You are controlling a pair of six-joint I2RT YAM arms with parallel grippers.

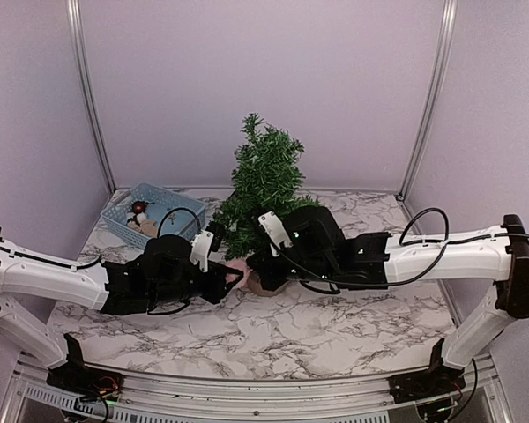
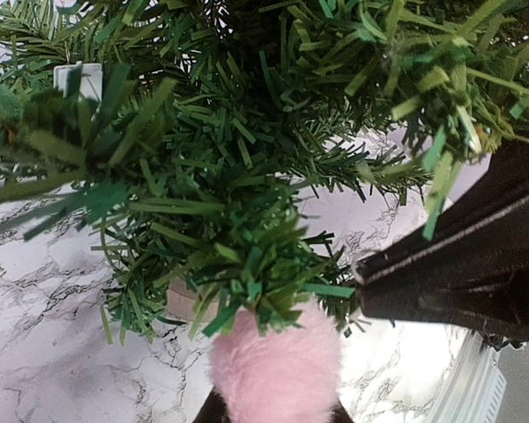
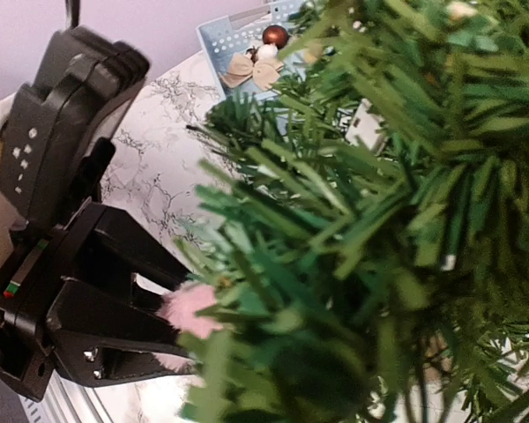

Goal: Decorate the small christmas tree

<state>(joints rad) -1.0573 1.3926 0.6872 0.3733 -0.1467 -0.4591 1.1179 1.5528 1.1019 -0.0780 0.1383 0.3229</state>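
The small christmas tree (image 1: pixel 264 181) stands at mid-table, leaning slightly, on its tan stump (image 1: pixel 270 282). My left gripper (image 1: pixel 235 277) is shut on a fluffy pink pom-pom (image 1: pixel 239 266) and holds it against the tree's lowest left branches. In the left wrist view the pom-pom (image 2: pixel 278 366) sits between the dark fingers (image 2: pixel 213 411), its top tucked under green needles (image 2: pixel 247 238). My right gripper (image 1: pixel 263 273) is shut low at the tree's front, with its tips buried in branches. In the right wrist view the needles (image 3: pixel 379 229) hide its fingers, and the pom-pom (image 3: pixel 189 308) shows at the left.
A blue basket (image 1: pixel 150 216) with a red bauble (image 3: pixel 274 36) and other ornaments stands at the back left. A white tag (image 2: pixel 78 81) hangs in the branches. The right arm's black housing (image 2: pixel 476 256) is close to the right of the pom-pom. Walls enclose the back and sides.
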